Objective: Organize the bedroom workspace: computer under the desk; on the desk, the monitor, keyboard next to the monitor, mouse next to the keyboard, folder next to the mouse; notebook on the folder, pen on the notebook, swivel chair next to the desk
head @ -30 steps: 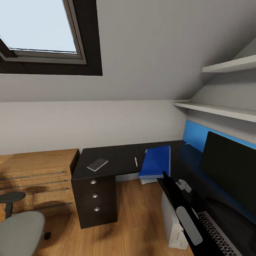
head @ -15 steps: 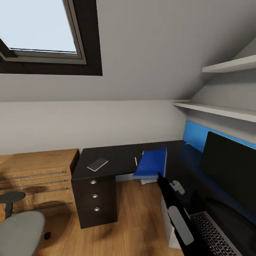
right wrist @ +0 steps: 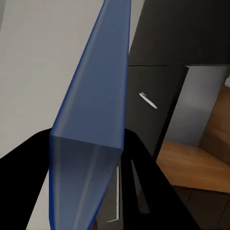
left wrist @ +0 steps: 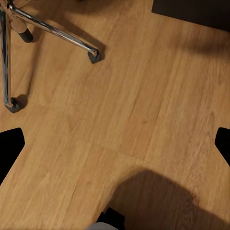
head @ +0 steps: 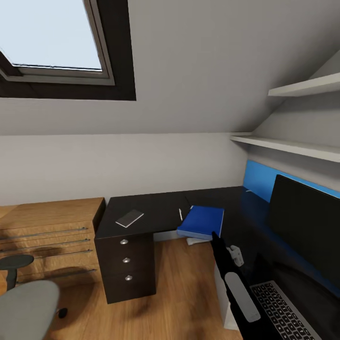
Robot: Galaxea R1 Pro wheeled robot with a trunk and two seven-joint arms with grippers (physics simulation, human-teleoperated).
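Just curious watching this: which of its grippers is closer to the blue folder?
Right. The right gripper is clamped on the blue folder above the desk; the left gripper faces the wooden floor.

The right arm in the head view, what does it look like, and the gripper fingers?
The right arm is a slim black limb with a long rounded pale grey panel on its upper face and a small white fitting near the wrist. The right gripper has broad, flat, matte black fingers, unmarked.
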